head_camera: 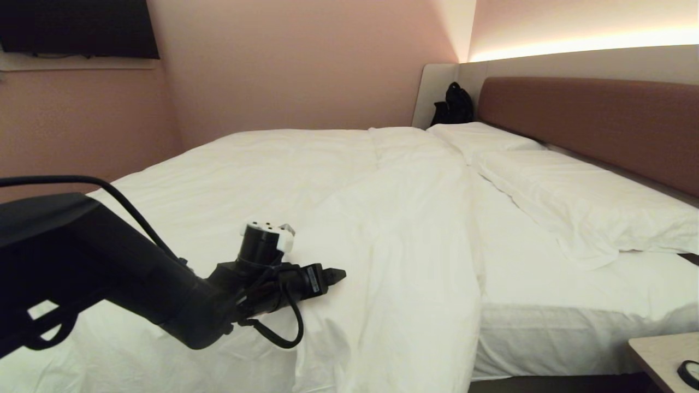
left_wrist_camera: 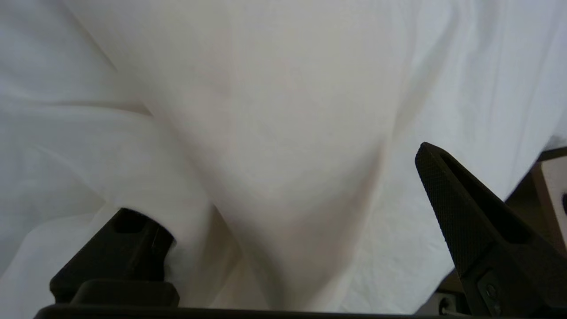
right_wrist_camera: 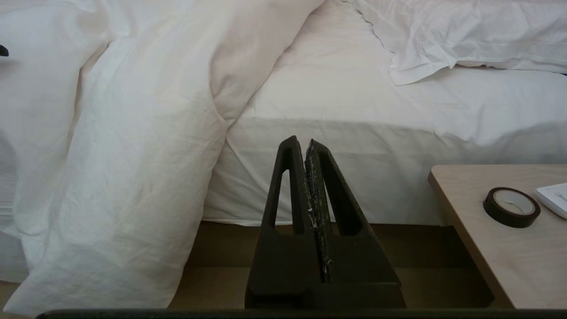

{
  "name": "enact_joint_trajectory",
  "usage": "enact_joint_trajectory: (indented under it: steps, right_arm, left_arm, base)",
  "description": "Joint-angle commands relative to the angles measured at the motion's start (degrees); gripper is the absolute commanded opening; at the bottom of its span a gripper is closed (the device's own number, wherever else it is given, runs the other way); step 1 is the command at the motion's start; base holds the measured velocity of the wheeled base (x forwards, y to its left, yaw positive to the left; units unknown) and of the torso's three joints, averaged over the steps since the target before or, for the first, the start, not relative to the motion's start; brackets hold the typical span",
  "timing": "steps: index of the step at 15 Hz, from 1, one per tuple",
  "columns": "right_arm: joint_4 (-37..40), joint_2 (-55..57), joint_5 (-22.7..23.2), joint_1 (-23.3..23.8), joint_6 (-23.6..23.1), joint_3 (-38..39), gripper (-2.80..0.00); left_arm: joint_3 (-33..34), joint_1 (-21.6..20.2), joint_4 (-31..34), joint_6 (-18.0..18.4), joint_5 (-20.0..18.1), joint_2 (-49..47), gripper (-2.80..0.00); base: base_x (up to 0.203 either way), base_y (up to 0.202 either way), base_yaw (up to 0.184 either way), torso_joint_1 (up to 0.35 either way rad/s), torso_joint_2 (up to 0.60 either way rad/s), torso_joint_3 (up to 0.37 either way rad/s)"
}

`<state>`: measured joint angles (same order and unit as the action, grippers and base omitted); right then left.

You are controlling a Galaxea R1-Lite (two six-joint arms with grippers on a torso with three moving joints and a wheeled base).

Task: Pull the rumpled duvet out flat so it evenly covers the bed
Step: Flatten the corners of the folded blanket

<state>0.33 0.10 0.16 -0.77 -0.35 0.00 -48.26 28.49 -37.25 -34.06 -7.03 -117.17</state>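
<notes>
The white duvet (head_camera: pixel 327 180) covers the bed's left and middle and hangs over the near side as a thick fold (right_wrist_camera: pixel 133 155). The bed's bare sheet (head_camera: pixel 546 284) shows between the duvet's edge and the pillows, below the reddish-brown headboard (head_camera: pixel 600 120). My left gripper (head_camera: pixel 333 275) lies low over the duvet near the front edge, pointing right. It (left_wrist_camera: pixel 277 181) stands wide open with a soft ridge of duvet (left_wrist_camera: pixel 283 88) between its fingers; cloth drapes over one finger (left_wrist_camera: pixel 128 239). My right gripper (right_wrist_camera: pixel 305 141) is shut and empty, parked low facing the mattress side.
Two flat white pillows (head_camera: pixel 590 202) (head_camera: pixel 480 136) lie along the headboard. A wooden nightstand (head_camera: pixel 666 355) with a roll of tape (right_wrist_camera: pixel 511 207) stands at the near right. A black bag (head_camera: pixel 453 103) sits in the far corner; a dark screen (head_camera: pixel 76 27) hangs on the left wall.
</notes>
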Motion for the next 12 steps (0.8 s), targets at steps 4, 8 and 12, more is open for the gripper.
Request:
enact_joint_trajectory:
  steps: [4,8,12]
  right_arm:
    - [0.0,0.0,0.0,0.0,0.0,0.0,-2.80]
    - [0.0,0.0,0.0,0.0,0.0,0.0,-2.80]
    - [0.0,0.0,0.0,0.0,0.0,0.0,-2.80]
  left_arm:
    - [-0.5,0.0,-0.4,0.7,3.2,-0.5,0.00]
    - [-1.8,0.1,-0.3,2.2,8.7,0.1,0.00]
    - [-3.1,0.3,-0.3,5.2,16.3,-0.6,0.00]
  base:
    - [0.000,0.000,0.000,0.000,0.00,0.000]
    - [0.000,0.000,0.000,0.000,0.00,0.000]
    - [0.000,0.000,0.000,0.000,0.00,0.000]
